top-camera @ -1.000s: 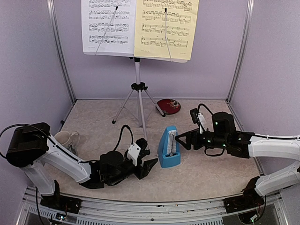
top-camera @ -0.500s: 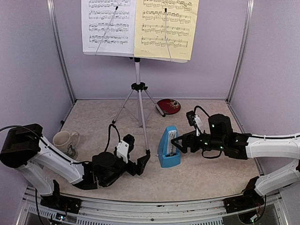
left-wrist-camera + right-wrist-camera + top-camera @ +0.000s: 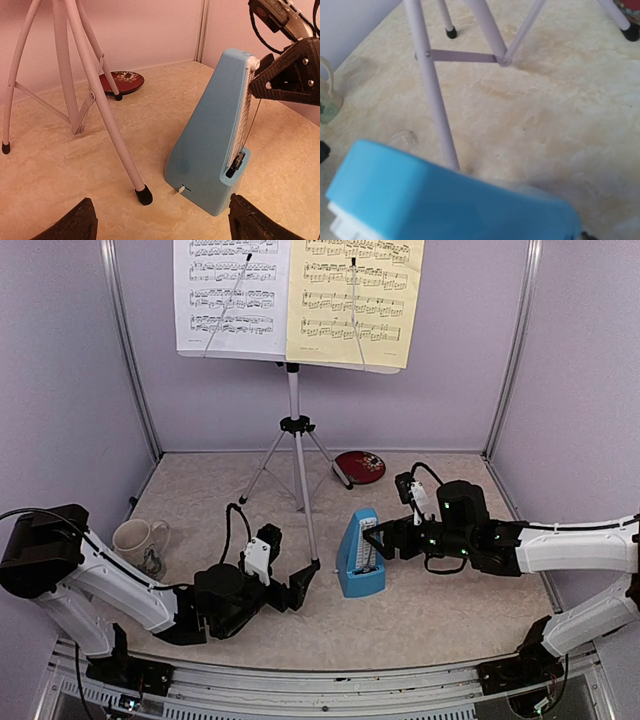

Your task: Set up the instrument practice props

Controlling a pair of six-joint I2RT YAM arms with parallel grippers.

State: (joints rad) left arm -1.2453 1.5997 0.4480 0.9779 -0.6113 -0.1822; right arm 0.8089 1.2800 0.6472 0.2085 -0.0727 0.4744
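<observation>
Top external: white sheet point(image 3: 232, 290), yellow sheet point(image 3: 355, 295) w/ printed staves.

a pale cream worktop point(image 3: 440, 610) with a mottled, marble-like surface fills the lower half of the top view. at upper centre a music stand point(image 3: 295, 455) rests on it on a silver tripod with three black-tipped feet. just beside the right rear foot, close to the back edge, lies a round red plate point(image 3: 360, 466). at centre an upright blue pyramid metronome point(image 3: 360, 555) stands with its base flat on the surface, just right of the tripod's nearest foot and apart from it. at far left a white patterned mug point(image 3: 134, 537) sits upright, well apart from the rest.
</observation>
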